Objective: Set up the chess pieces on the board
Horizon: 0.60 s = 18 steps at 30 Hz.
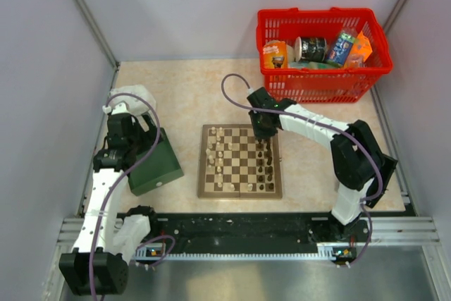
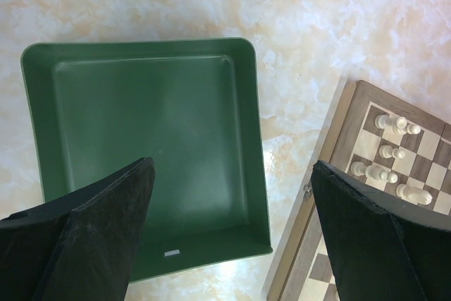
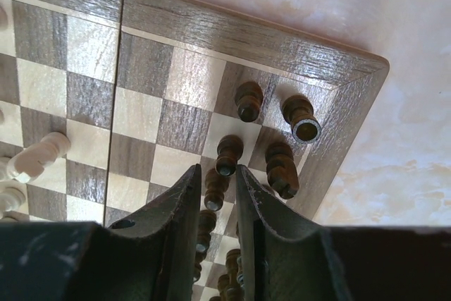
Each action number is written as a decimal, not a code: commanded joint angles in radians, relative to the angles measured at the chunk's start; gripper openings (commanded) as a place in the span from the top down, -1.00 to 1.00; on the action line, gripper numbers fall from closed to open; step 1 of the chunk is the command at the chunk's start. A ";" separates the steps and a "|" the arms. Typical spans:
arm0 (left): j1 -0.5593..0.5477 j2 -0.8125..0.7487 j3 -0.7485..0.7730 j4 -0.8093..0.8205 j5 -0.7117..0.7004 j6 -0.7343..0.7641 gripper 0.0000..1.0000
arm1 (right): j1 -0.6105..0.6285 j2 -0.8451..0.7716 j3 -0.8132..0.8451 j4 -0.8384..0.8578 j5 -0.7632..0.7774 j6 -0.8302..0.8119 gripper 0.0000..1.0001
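one board (image 1: 239, 192), one green tray (image 1: 161, 166), one red basket (image 1: 317, 84), two arms (image 1: 104, 199) (image 1: 310, 121), pieces (image 1: 220, 153) uncountable.

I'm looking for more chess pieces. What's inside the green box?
The green box shows only its bare floor, nothing on it. The left hand's black finger hides one near corner, so that bit can't be checked.

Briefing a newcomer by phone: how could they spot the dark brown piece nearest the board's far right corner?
Find the square checkered wooden chessboard mid-table, then its far right corner under the right gripper. The dark brown piece nearest that corner has a flat, pale-ringed top; its neighbours have rounded heads.
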 commanded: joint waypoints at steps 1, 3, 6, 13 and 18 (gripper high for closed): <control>-0.004 -0.024 0.001 0.009 -0.009 0.004 -0.96 | -0.010 -0.062 0.068 0.000 -0.003 -0.014 0.46; -0.002 -0.021 0.000 0.012 -0.008 0.004 -0.96 | -0.012 -0.071 0.075 -0.003 -0.006 -0.014 0.46; -0.004 -0.012 0.001 0.012 -0.002 0.002 -0.96 | -0.012 -0.090 0.078 -0.003 -0.014 -0.014 0.46; -0.004 -0.009 0.003 0.016 -0.003 0.001 -0.96 | -0.012 -0.141 0.069 -0.012 -0.054 -0.006 0.41; -0.002 -0.009 0.003 0.020 0.000 -0.001 -0.96 | -0.010 -0.185 0.052 -0.025 -0.090 0.001 0.36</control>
